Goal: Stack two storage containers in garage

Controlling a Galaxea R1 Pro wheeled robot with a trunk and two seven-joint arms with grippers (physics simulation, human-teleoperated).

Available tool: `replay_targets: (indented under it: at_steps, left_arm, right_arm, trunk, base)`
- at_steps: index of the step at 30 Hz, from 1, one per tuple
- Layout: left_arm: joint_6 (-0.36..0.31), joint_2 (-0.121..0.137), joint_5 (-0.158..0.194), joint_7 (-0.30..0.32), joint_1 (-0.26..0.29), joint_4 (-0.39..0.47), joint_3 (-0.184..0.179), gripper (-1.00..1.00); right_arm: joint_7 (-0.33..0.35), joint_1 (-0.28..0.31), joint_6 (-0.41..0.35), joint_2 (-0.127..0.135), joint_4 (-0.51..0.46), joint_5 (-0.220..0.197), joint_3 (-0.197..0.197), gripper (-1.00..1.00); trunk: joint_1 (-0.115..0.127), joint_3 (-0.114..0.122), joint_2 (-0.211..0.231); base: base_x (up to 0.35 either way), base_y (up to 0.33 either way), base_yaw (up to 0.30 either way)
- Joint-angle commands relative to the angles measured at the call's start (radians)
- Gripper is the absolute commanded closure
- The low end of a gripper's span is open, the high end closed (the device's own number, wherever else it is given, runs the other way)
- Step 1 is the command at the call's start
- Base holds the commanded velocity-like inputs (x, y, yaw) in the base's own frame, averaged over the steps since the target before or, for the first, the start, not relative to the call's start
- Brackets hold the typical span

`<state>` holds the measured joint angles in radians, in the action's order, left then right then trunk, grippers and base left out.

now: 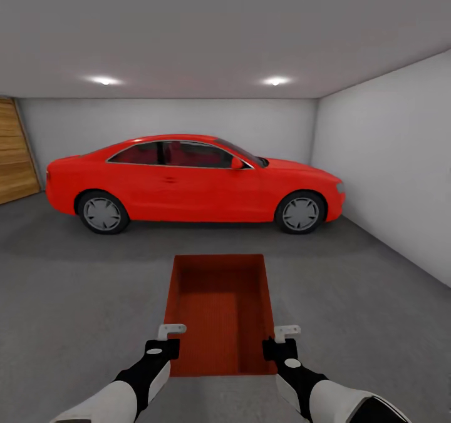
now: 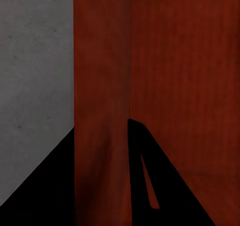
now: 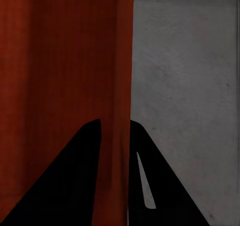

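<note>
Both hands, left hand and right hand, grip the empty storage container's side walls.

Surface: dark grey mottled concrete floor.
Resting on it: red car, parked at the far wall.
Also seen over it: orange-red storage container; contact cannot be told.

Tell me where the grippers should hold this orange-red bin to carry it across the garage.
Grip the storage container by its two long side walls near the end closest to the robot, one gripper per wall, coming from above. It is open-topped with thin upright walls, so each rim fits between two fingers. The left gripper and right gripper already straddle those walls, as both wrist views show.
</note>
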<state>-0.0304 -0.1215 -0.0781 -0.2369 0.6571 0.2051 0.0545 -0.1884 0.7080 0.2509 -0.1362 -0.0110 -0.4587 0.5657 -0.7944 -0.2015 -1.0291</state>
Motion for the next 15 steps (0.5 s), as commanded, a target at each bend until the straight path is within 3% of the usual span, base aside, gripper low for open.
replay_targets:
  at_steps: [1, 15]
  left_arm:
    - [-0.004, -0.007, -0.027, -0.005, 0.001, 0.053, 0.062, 1.0]
    - [-0.003, -0.007, -0.027, -0.005, 0.001, 0.053, 0.062, 1.0]
  right_arm:
    - [-0.008, 0.001, 0.008, 0.0, 0.005, -0.032, -0.005, 1.0]
    - [-0.008, 0.001, 0.008, 0.0, 0.005, -0.032, -0.006, 1.0]
  trunk:
    - [-0.001, -0.001, -0.001]
    - [-0.001, -0.001, -0.001]
  base:
    - [0.319, 0.0, -0.216]
    - [0.319, 0.0, -0.273]
